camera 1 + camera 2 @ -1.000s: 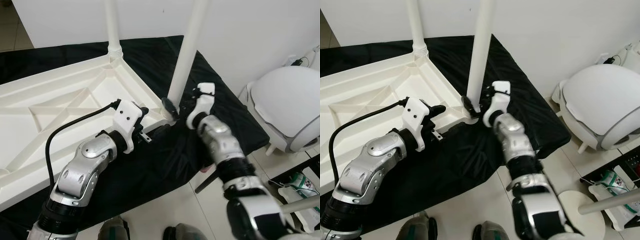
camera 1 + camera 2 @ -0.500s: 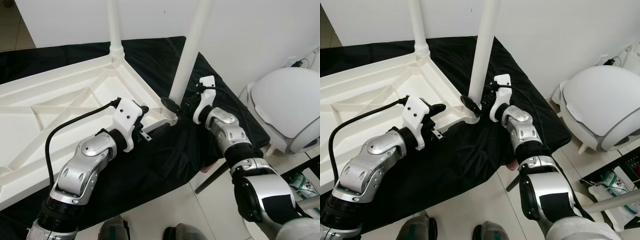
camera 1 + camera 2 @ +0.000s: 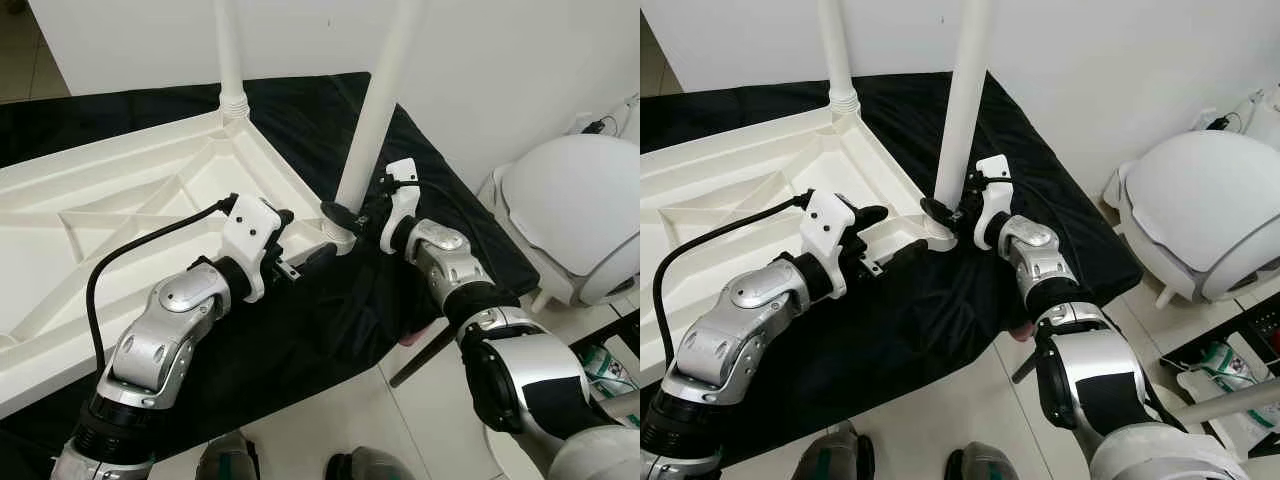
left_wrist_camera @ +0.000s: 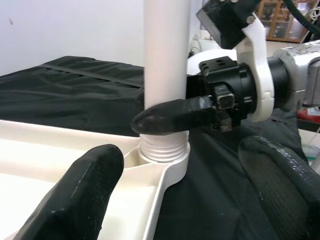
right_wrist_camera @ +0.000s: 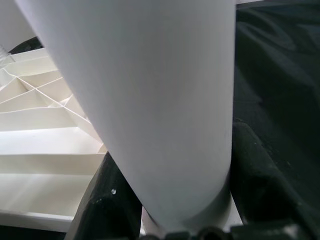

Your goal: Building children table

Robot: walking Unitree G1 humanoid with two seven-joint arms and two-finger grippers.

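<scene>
The white table top (image 3: pixel 120 210) lies upside down on a black cloth (image 3: pixel 300 330). One white leg (image 3: pixel 228 55) stands in the far corner. A second white leg (image 3: pixel 378 105) stands in the threaded socket (image 4: pixel 164 150) of the near right corner. My right gripper (image 3: pixel 345 212) is shut around this leg just above the socket, with black fingers (image 5: pixel 257 180) on both sides of it. My left gripper (image 3: pixel 298 240) is open, level with the table's edge beside that corner, its fingertips (image 4: pixel 95 175) apart and holding nothing.
A white domed object (image 3: pixel 575 210) stands on the tiled floor to the right. A white pole stands on a round base at the lower right. A white wall (image 3: pixel 500 50) runs behind. The cloth's edge hangs near my feet (image 3: pixel 230 465).
My right wrist has turned and shifted around the near leg while its gripper stayed shut on the leg's base. The left gripper has barely moved.
</scene>
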